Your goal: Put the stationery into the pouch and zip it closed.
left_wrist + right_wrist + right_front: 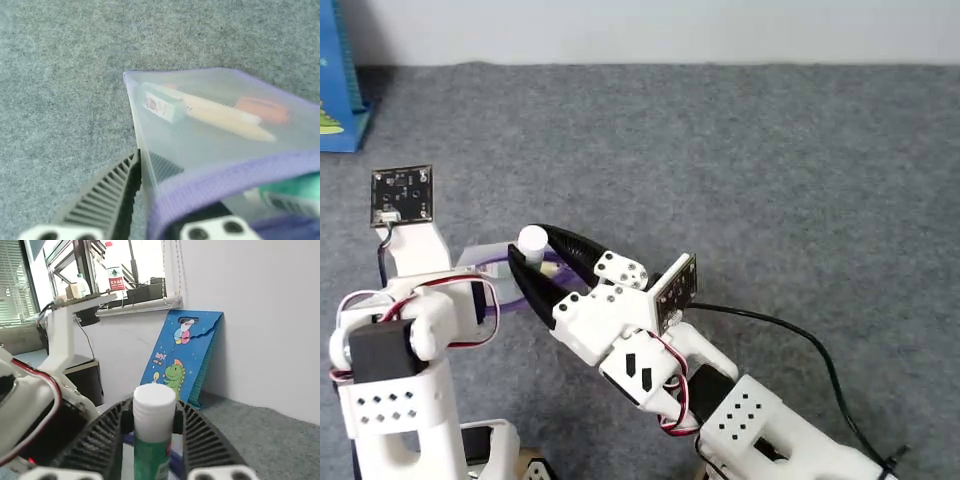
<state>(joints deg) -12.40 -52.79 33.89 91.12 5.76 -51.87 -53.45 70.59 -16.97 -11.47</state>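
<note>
**A:** Where is the pouch [210, 145]?

**B:** On the grey table [60, 75], between the two arms. It's translucent, with a purple zip edge [235, 172] along its mouth.

**A:** Is anything inside the pouch?

**B:** Yes. A yellow pen [225, 116] shows through its wall. A pale green block [162, 104] touches one end of the pen, and an orange item [262, 109] lies just beside the pen.

**A:** What about the left gripper [141, 159]?

**B:** It is at the pouch's side seam. Its fingers [107, 200] are pressed together on the pouch wall, one ribbed finger outside and the other showing dimly through the plastic.

**A:** And the right gripper [530, 243]?

**B:** It is over the pouch's mouth, with its fingers pinching a glue stick [152, 450] on either side. The stick stands upright, white cap on top and green body below.

**A:** Is the stick in the pouch?

**B:** Its green body shows just behind the purple zip edge in the left wrist view. I can't tell how far it reaches in.

**A:** Anything else around?

**B:** A blue gift bag [182, 357] leans on the wall, well apart from the pouch.
</note>
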